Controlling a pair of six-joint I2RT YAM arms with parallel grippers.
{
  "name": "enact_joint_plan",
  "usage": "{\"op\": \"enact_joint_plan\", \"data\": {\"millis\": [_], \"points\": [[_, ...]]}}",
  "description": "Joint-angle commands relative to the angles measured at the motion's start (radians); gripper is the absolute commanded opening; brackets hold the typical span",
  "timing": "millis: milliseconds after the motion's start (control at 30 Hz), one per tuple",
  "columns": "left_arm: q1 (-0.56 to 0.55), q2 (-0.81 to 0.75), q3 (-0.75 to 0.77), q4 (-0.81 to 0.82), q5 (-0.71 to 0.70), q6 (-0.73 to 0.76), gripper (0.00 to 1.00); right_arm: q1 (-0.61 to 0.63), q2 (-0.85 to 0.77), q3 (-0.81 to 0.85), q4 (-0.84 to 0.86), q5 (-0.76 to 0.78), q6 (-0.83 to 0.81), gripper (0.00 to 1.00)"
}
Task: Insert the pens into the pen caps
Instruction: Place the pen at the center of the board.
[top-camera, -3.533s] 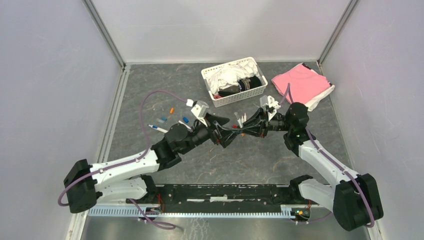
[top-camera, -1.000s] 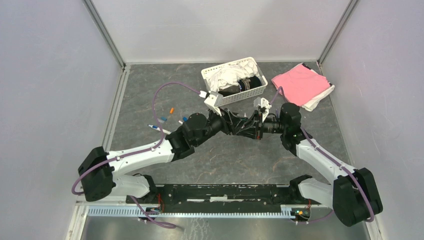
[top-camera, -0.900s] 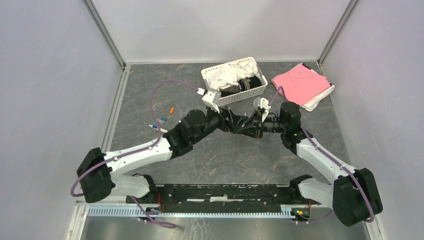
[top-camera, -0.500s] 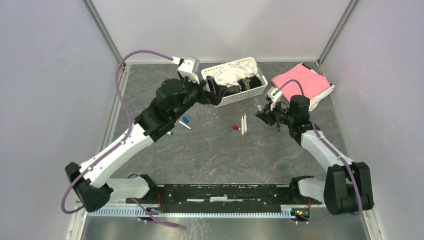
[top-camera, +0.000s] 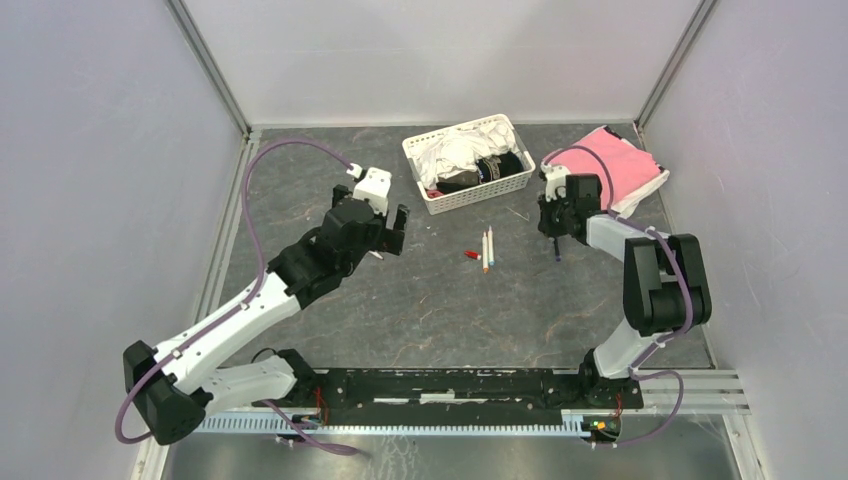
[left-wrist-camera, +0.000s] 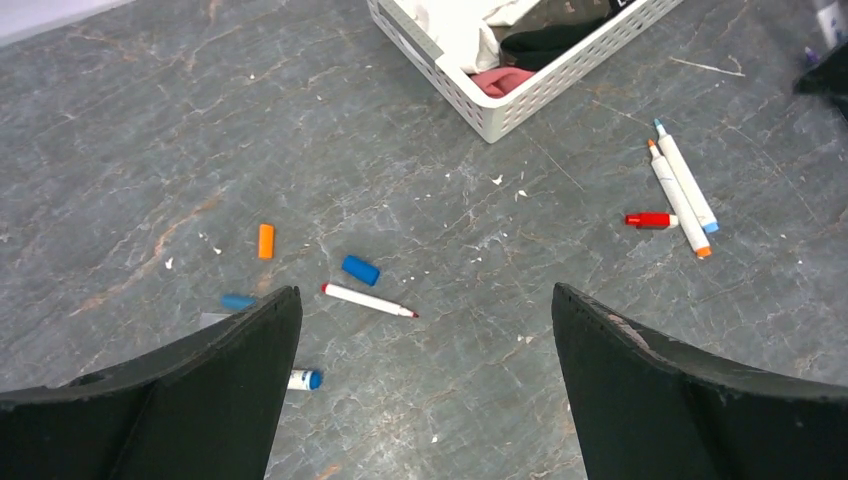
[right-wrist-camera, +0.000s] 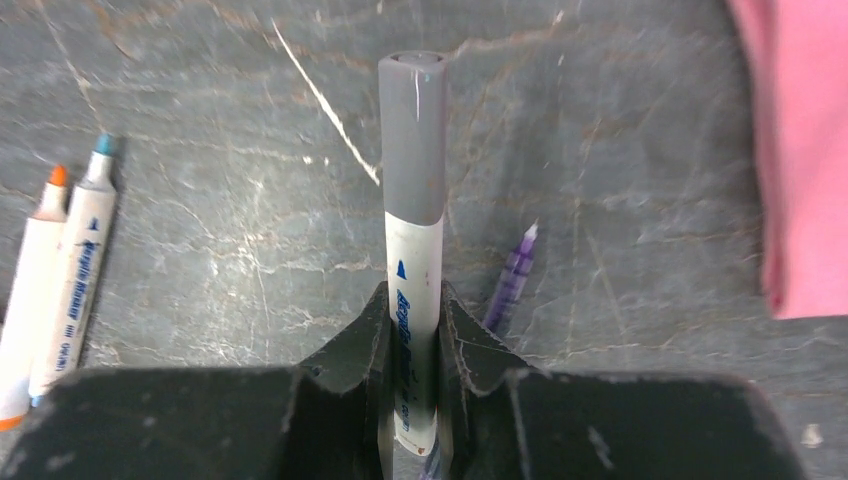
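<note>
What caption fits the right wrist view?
Right hand gripping a grey-capped white pen; two uncapped pens lie on the table nearby.

The worktop (left-wrist-camera: 150, 120) is marbled grey, the basket (left-wrist-camera: 560, 78) white, the cloth (right-wrist-camera: 800, 150) pink. The white pen (right-wrist-camera: 414, 270) has a grey cap (right-wrist-camera: 412, 140); also a red cap (left-wrist-camera: 650, 219), orange cap (left-wrist-camera: 265, 241), blue cap (left-wrist-camera: 361, 270).

The right gripper (right-wrist-camera: 413, 300) is clamped on a white pen (right-wrist-camera: 413, 245), its fingers (right-wrist-camera: 368, 335) pressing the barrel from both sides. The pen points away from the gripper, and its far end wears a grey cap (right-wrist-camera: 411, 140). On the grey table (right-wrist-camera: 650, 200) to the left lie two white pens side by side, one orange-tipped (right-wrist-camera: 33, 270), one blue-tipped (right-wrist-camera: 80, 265). Just right of the held pen lies a purple pen (right-wrist-camera: 512, 275), its lower end hidden behind the fingers. A thin pale stick (right-wrist-camera: 320, 95) lies just left of the cap. A pink cloth (right-wrist-camera: 800, 150) fills the right edge.
</note>
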Motion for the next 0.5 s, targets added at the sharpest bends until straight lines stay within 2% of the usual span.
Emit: {"op": "enact_joint_plan", "data": {"millis": [0, 300, 400, 467], "points": [[0.003, -0.048, 0.012, 0.029, -0.04, 0.055, 1.0, 0.001, 0.043, 0.02, -0.034, 0.0, 0.047, 0.14], [0.004, -0.017, 0.008, 0.027, -0.036, 0.054, 1.0, 0.001, 0.062, 0.006, -0.003, -0.122, 0.111, 0.19], [0.004, -0.009, 0.005, 0.032, -0.034, 0.053, 1.0, 0.002, 0.082, 0.016, -0.003, -0.144, 0.119, 0.36], [0.004, -0.007, 0.001, 0.036, -0.024, 0.053, 1.0, 0.002, 0.079, 0.017, -0.004, -0.143, 0.119, 0.42]]}}
